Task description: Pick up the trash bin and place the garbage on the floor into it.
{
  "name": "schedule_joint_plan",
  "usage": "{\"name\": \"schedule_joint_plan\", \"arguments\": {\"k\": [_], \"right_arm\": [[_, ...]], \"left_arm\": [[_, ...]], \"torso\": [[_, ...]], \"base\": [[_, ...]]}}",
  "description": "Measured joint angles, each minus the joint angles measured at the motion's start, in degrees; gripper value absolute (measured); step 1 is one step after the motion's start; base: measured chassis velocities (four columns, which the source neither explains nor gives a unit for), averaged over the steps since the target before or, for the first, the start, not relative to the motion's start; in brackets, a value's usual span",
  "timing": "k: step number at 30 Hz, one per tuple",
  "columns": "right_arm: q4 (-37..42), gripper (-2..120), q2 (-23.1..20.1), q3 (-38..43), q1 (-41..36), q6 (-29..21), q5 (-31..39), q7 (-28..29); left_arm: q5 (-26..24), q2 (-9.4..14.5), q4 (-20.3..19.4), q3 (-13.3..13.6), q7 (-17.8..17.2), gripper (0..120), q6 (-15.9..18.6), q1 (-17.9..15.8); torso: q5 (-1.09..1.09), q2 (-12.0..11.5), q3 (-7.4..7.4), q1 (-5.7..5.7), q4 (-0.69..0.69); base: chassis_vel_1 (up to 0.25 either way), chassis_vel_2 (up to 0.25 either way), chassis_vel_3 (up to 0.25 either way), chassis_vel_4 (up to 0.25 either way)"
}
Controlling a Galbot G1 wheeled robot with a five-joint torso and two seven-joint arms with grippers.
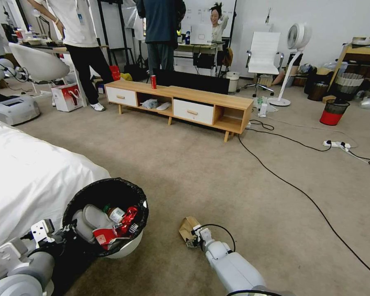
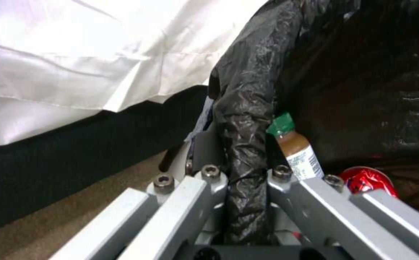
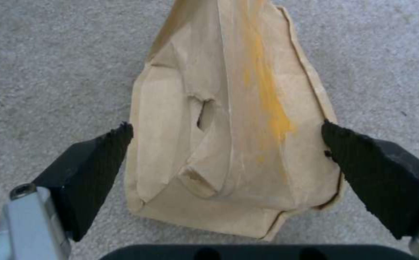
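The left arm reaches in low from the robot's left, its left hand point(image 2: 243, 173) clamped on the bag-wrapped rim of the trash bin point(image 1: 129, 246), one finger inside the rim and one outside. The bin is small, round and pale white, lined with crinkled glossy black plastic folded over its rim; it is tilted, its mouth turned up and towards the robot, just beside the white bed sheet point(image 1: 24, 172). Inside lie a small green-capped bottle point(image 2: 296, 148), a crushed shiny red wrapper point(image 2: 366, 180) and a red-and-white noodle cup point(image 1: 105, 235).

The right arm stretches forward and down to the floor point(image 1: 234, 181), a beige-grey short-pile carpet crossed by a black cable point(image 1: 292, 185). Its right hand point(image 3: 226, 148) is spread apart, with the black textured pads point(image 3: 99, 169) just beside either flank of the brown paper bag point(image 3: 229, 119), which lies flat on the carpet. The bag is creased and crumpled, stained with a yellow streak, its long axis running away from the wrist and narrowing at the far end.
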Motion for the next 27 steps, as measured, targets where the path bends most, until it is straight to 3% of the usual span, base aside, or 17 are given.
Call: {"name": "schedule_joint_plan", "arguments": {"k": [12,27], "right_arm": [[-0.2,99,0.1,0.8,0.2,-0.5,-2.3,1.3],[0.6,44,-0.4,1.4,0.0,0.5,-3.2,0.3]], "left_arm": [[0.5,-0.1,0.2,0.2,0.4,3,-0.2,0.0],[0.6,0.2,0.2,0.3,0.4,3,-0.2,0.1]], "torso": [[0.0,0.0,0.0,0.0,0.0],[0.0,0.0,0.0,0.0,0.0]], "base": [[0.0,0.0,0.0,0.0],[0.0,0.0,0.0,0.0]]}}
